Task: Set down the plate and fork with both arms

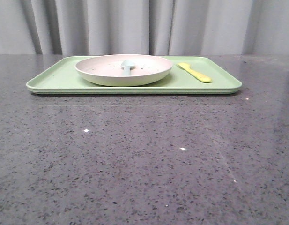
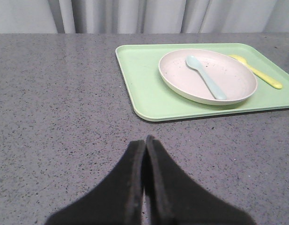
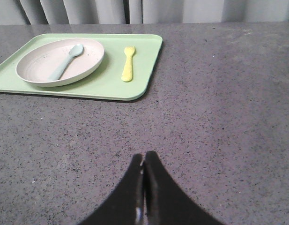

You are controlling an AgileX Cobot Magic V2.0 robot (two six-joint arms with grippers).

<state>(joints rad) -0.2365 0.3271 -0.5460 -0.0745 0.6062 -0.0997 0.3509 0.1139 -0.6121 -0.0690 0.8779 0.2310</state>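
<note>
A dark grey speckled table [image 1: 144,159] fills the scene, with a pleated grey curtain [image 1: 144,26] hanging behind its far edge. Toward that far edge lies a flat, rectangular light-green tray [image 1: 55,79], set with its long sides parallel to the far edge and roughly centred between the table's left and right sides. The plate [image 1: 102,77], round, shallow and pale pink with fine dark speckles, sits on the tray a little left of the tray's centre, well inside the raised rim. A pale blue-green spoon [image 2: 205,77] rests in the plate, bowl toward the far edge and handle running up to the plate's near rim. The fork [image 1: 195,73], small and pale yellow, lies flat on the bare tray just to the right of the plate, apart from it, tines toward the tray's far edge and thick handle angled toward the tray's near right corner. The left claw [image 2: 145,140] hangs over bare table short of the tray's near left corner, its black fingers pressed together and holding nothing. The right claw [image 3: 144,157] hangs over bare table short of the tray's near right corner, likewise closed tight and empty.
</note>
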